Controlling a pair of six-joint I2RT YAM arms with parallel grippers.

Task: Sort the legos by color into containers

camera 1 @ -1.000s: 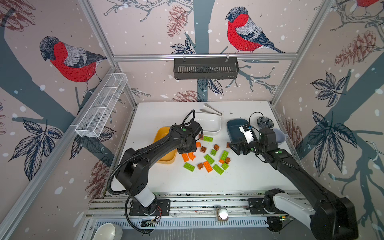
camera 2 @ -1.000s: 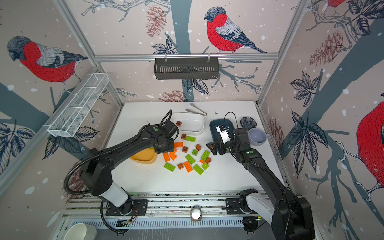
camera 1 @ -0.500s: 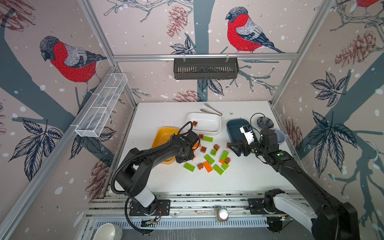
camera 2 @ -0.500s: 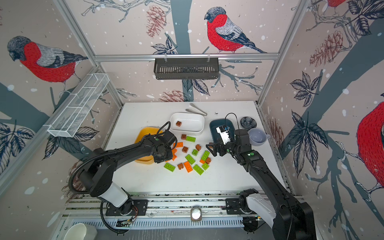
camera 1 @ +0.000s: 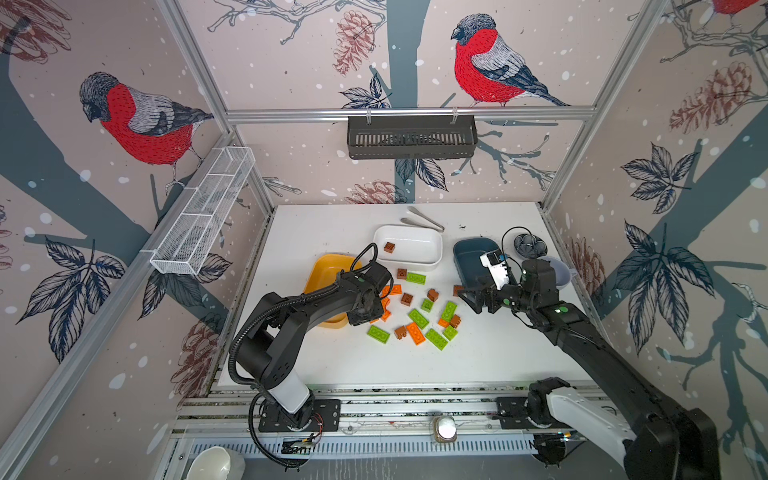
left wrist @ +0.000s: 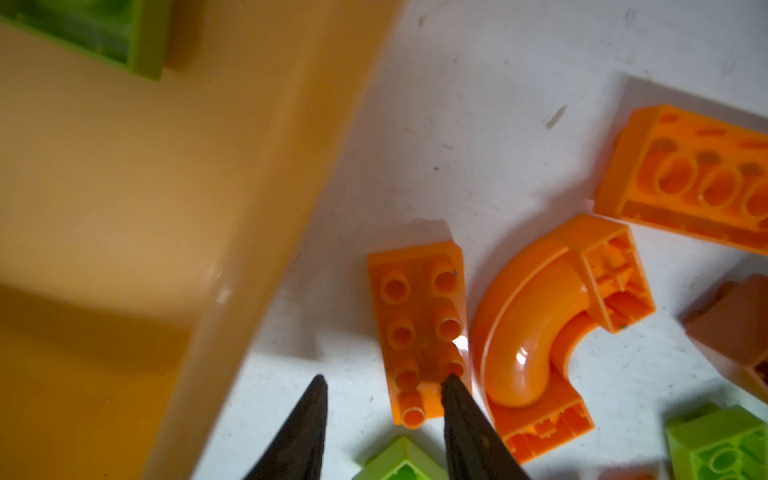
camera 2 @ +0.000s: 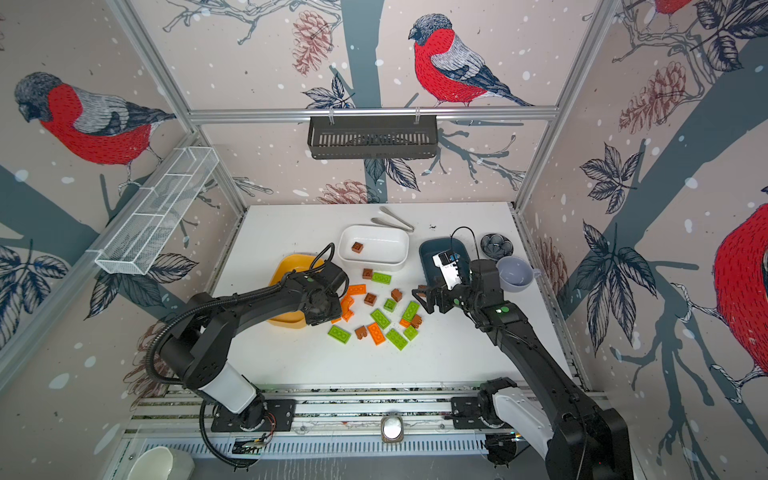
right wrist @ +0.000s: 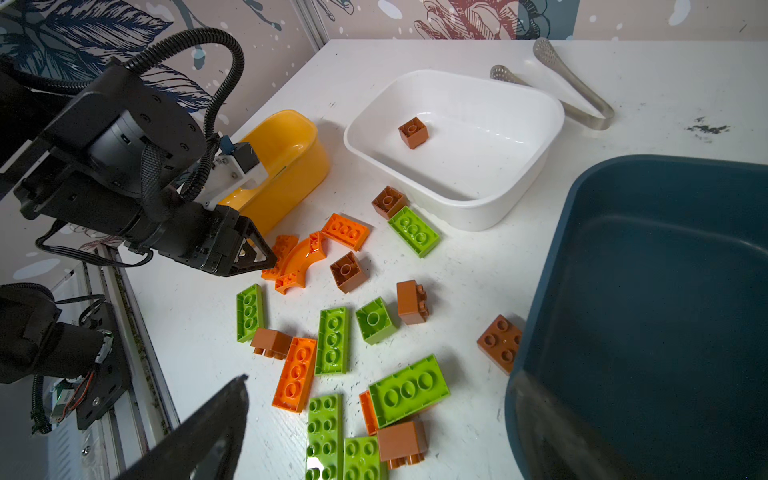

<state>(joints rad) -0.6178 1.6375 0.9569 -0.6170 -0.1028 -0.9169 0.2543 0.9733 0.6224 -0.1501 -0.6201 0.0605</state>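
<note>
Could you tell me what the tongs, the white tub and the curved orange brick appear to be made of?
The tongs look like brushed metal: grey, dull sheen, perforated tips. The white tub seems to be glossy moulded plastic, with soft highlights on its floor. The curved orange brick is apparently glossy plastic: sharp glare spot, moulded ribs at its open ends.

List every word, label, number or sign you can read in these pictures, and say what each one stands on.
No text can be read anywhere in these views.
Small white module on the right arm's wrist: any markings are too small to read.
Circuit board below the left arm's base: too small to read.
Orange plate, close in the left wrist view: no lettering shows on its studs.
</note>
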